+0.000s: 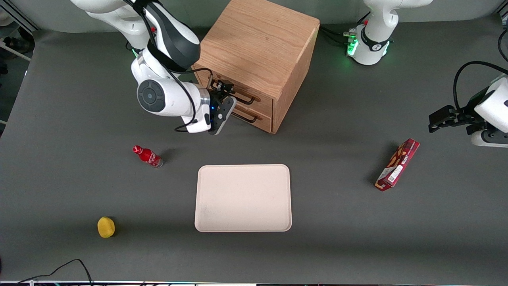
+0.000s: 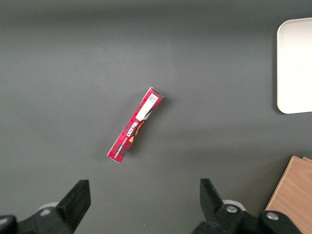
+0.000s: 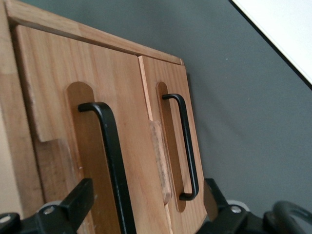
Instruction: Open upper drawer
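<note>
The oak cabinet [image 1: 258, 39] stands at the back of the table. Its upper drawer [image 1: 263, 102] is closed, and its long black wire handle [image 1: 245, 100] lies above the bottom drawer's handle [image 1: 247, 118]. My right gripper [image 1: 224, 102] is right in front of the drawer fronts, at the working arm's end of the handles, fingers open. In the right wrist view the gripper [image 3: 148, 192] is open and empty. The upper drawer's handle [image 3: 109, 161] runs between its fingertips [image 3: 84, 191], close to one of them. The bottom drawer's handle [image 3: 187, 146] lies beside it.
A cream tray [image 1: 243, 198] lies nearer the front camera than the cabinet. A small red bottle [image 1: 148, 156] and a yellow lemon-like object [image 1: 106, 227] lie toward the working arm's end. A red snack box [image 1: 397, 164] lies toward the parked arm's end and also shows in the left wrist view [image 2: 135, 125].
</note>
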`<state>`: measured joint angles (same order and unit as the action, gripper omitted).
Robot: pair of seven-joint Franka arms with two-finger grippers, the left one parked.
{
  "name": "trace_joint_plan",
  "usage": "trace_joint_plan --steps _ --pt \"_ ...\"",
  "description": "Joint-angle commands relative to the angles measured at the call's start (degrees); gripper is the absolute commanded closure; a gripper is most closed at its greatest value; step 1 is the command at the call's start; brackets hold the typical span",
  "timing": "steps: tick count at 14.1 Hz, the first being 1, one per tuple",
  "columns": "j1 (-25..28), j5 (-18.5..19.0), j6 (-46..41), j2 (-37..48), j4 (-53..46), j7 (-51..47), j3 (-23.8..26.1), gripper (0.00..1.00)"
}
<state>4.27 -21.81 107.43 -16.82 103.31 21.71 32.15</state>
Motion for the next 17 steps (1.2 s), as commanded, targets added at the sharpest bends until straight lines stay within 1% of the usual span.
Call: trace_joint_plan --steps 1,5,7,9,11,15,17 --pt "-0.1 0.4 2.0 1.5 2.7 1.1 0.6 0.00" --pt "-0.1 0.6 3.5 1.5 3.8 1.1 0.6 0.00" --pt "-0.1 2.6 3.9 0.9 3.8 1.1 0.6 0.00" --pt "-0.4 2.8 4.6 0.5 3.7 1.1 0.6 0.00" --pt "-0.7 5.4 4.6 -0.5 2.8 1.1 0.5 0.00" --pt "-0.9 6.2 4.5 -3.6 -0.6 1.1 -0.4 0.00" --pt "-0.8 7.3 4.2 -4.8 -2.7 1.1 -1.9 0.00"
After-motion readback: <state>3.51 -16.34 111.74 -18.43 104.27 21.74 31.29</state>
